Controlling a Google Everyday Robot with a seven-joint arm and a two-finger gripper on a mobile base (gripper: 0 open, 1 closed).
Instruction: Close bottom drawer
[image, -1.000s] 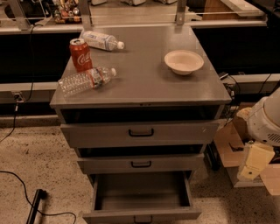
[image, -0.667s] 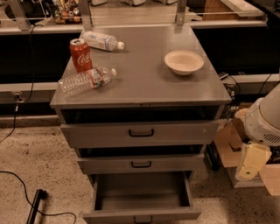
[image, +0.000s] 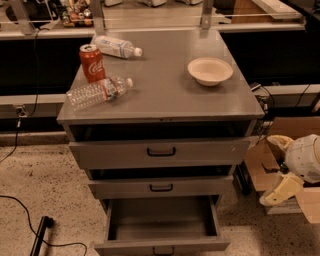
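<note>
Robot arm, at the right edge of the view: a rounded, smooth white shell segment with a faint seam across it. Below it, at lower right, hangs the gripper, a pale cream, blocky piece tapering downward, shaded darker along its underside.

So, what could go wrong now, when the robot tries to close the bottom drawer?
1. The gripper hangs right of the cabinet, beside a cardboard box; swinging toward the bottom drawer, it may clip the box.
2. The drawer front sits at the view's lower edge, so an off-centre push could skew it.
3. A hard shove might roll the nearer water bottle or tip the cola can.
</note>
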